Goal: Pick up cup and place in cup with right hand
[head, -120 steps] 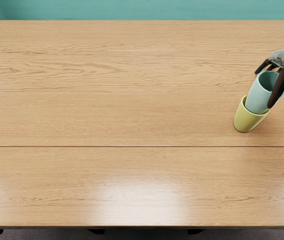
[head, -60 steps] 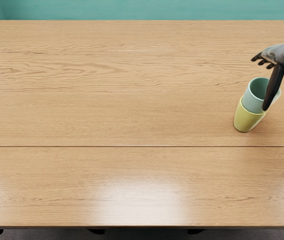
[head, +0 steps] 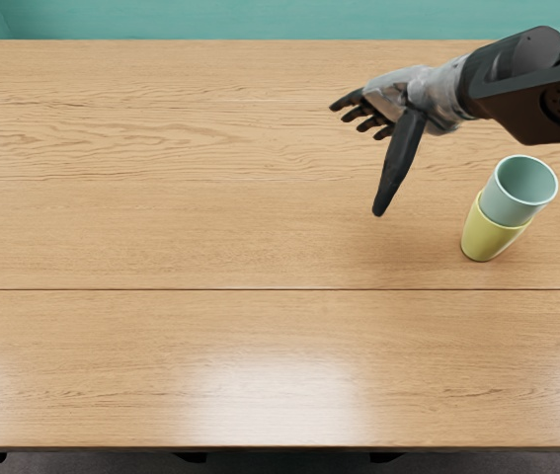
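The light green cup (head: pixel 513 209) sits in the mouth of the yellow cup (head: pixel 483 239), its lower part hidden inside and its upper part standing well above the yellow rim. Its round opening faces up, and its inside shows a deeper green. The yellow cup rests on the wooden table (head: pixel 181 237), toward the right side of the picture. Both cups look as if they lean a little to the right, but with the slanted view it is hard to say whether they are really tilted.

The right hand (head: pixel 408 102) is in the air to the left of the cups and farther back, well apart from both. Its fingers are open and hold nothing: four dark fingers (head: pixel 365 112) point to the left, loosely spread, while the long black thumb (head: pixel 398 163) stretches down toward the front of the table, away from them. The back of the hand is pale grey. Its dark arm (head: pixel 526 89) comes in from the right edge, above the cups in the picture, touching neither.

A teal wall (head: pixel 260 20) runs behind the table, and a strip of dark floor (head: pixel 289 463) shows below its front edge.
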You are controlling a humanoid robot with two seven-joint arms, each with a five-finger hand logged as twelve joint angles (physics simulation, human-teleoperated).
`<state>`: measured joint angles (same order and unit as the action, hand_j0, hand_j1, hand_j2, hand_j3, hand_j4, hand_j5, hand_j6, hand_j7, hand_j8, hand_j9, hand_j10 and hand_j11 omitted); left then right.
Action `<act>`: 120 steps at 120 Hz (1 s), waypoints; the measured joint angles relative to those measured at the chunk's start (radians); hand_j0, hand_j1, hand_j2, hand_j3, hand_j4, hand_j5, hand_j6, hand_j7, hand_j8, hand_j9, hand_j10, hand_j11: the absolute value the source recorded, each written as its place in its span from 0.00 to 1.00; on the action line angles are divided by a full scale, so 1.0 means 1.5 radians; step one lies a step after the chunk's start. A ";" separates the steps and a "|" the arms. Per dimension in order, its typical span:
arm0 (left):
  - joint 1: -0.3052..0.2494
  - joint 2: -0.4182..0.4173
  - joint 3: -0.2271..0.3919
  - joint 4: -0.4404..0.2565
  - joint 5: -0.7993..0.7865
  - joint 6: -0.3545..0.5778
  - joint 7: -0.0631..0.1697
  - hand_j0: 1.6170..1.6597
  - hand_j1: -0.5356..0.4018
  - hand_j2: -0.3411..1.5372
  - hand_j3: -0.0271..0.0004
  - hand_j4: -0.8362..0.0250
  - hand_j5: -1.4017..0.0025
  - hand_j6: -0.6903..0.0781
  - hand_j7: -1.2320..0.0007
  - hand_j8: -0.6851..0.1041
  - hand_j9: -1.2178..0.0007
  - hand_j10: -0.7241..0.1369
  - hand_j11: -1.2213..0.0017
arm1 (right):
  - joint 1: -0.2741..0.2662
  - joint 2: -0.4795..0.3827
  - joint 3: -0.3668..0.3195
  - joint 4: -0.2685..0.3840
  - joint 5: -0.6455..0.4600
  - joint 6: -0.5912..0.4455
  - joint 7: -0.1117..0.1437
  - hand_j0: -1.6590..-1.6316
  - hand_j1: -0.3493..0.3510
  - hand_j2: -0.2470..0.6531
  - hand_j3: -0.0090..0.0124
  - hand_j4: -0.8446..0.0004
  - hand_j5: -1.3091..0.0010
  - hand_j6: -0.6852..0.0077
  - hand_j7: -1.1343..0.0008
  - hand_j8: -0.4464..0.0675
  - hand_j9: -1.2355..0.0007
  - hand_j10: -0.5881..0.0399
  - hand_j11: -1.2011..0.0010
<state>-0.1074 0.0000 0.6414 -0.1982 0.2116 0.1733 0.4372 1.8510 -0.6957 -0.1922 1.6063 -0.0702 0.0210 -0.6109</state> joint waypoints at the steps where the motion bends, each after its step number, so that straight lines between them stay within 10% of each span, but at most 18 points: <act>1: 0.000 0.000 0.000 0.000 0.000 0.000 0.000 0.96 0.94 0.18 0.99 0.97 1.00 0.90 1.00 0.87 1.00 0.84 1.00 | -0.001 0.000 0.005 0.004 0.004 0.001 0.000 0.04 0.05 0.27 0.42 0.96 0.97 0.94 0.97 0.81 0.97 0.89 0.97; 19: 0.000 0.000 0.000 0.000 0.000 0.000 0.000 0.96 0.94 0.18 0.99 0.97 1.00 0.90 1.00 0.87 1.00 0.84 1.00 | -0.064 0.000 0.114 0.063 0.058 0.045 0.000 0.04 0.05 0.27 0.42 0.96 0.97 0.94 0.96 0.80 0.97 0.88 0.97; 47: 0.000 0.000 0.000 0.000 0.000 0.000 0.000 0.96 0.94 0.18 0.99 0.97 1.00 0.90 1.00 0.87 1.00 0.84 1.00 | -0.235 -0.087 0.300 0.082 0.137 0.318 0.000 0.04 0.07 0.26 0.42 0.95 0.96 0.92 0.95 0.78 0.95 0.87 0.95; 84: 0.000 0.000 0.000 0.000 0.000 0.000 0.000 0.96 0.94 0.18 0.99 0.97 1.00 0.90 1.00 0.87 1.00 0.84 1.00 | -0.361 -0.219 0.351 0.082 0.222 0.390 0.000 0.04 0.09 0.26 0.42 0.93 0.94 0.91 0.94 0.76 0.94 0.85 0.94; 120: 0.000 0.000 0.001 -0.013 0.001 -0.002 0.000 0.96 0.94 0.18 0.98 0.97 1.00 0.90 1.00 0.87 1.00 0.84 1.00 | -0.398 -0.327 0.354 0.079 0.235 0.394 0.000 0.04 0.09 0.26 0.42 0.94 0.95 0.91 0.94 0.77 0.94 0.85 0.94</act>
<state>-0.1074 0.0000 0.6425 -0.2177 0.2132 0.1702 0.4371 1.2539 -1.1857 0.3384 1.7245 0.2823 0.6113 -0.6109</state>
